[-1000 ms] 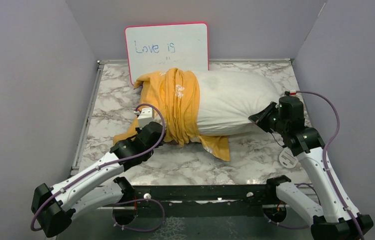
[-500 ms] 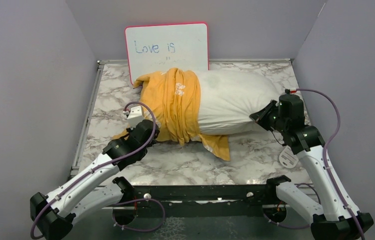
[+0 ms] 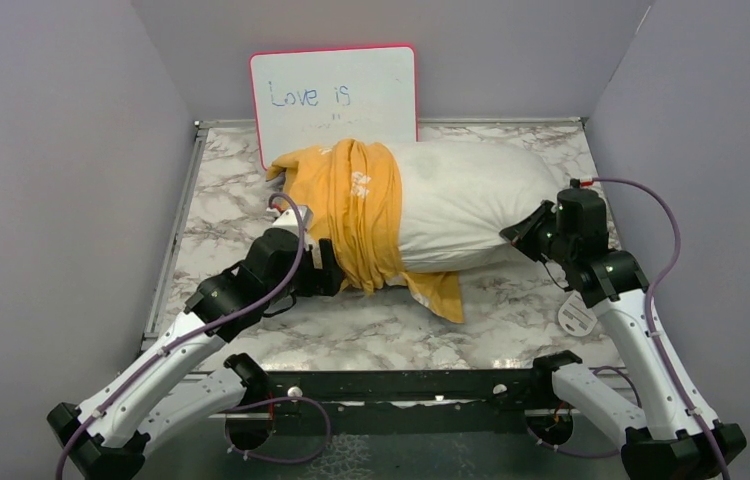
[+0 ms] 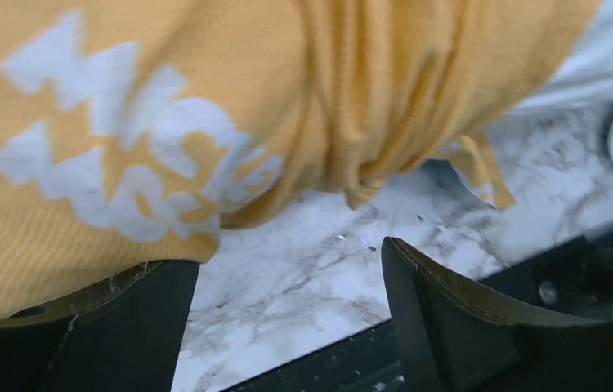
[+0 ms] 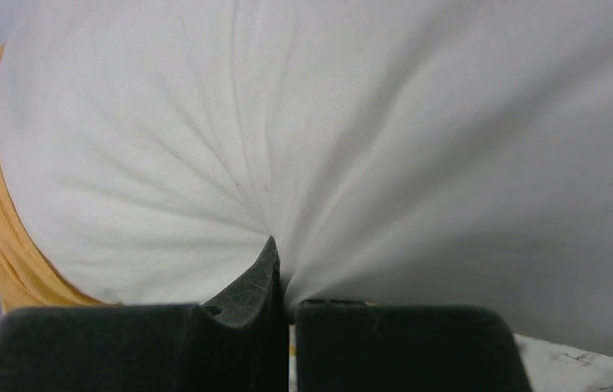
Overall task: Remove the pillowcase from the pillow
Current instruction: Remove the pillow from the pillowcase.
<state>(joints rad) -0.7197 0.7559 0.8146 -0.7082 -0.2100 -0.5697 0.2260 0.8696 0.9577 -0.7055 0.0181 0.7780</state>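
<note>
The white pillow (image 3: 466, 200) lies across the marble table, its right half bare. The yellow-orange pillowcase (image 3: 351, 210) is bunched in folds round its left half, and a loose flap (image 3: 436, 290) trails onto the table in front. My left gripper (image 3: 331, 272) sits at the front edge of the bunched folds. In the left wrist view it (image 4: 287, 269) stands open over bare marble with nothing between its fingers, the lettered pillowcase (image 4: 164, 122) just above. My right gripper (image 5: 283, 269) is shut on a pinch of the pillow (image 5: 328, 122) at its right front end (image 3: 516, 232).
A pink-framed whiteboard (image 3: 333, 95) leans against the back wall behind the pillow. A small white slotted disc (image 3: 575, 315) lies by the right arm on the table (image 3: 511, 300). Grey walls close in both sides, and a dark rail (image 3: 401, 385) runs along the near edge.
My left gripper has let go of the pillowcase's edge, opened wide and swung right, up against the bunched folds. The stretched fabric has fallen back. The right arm has not moved.
</note>
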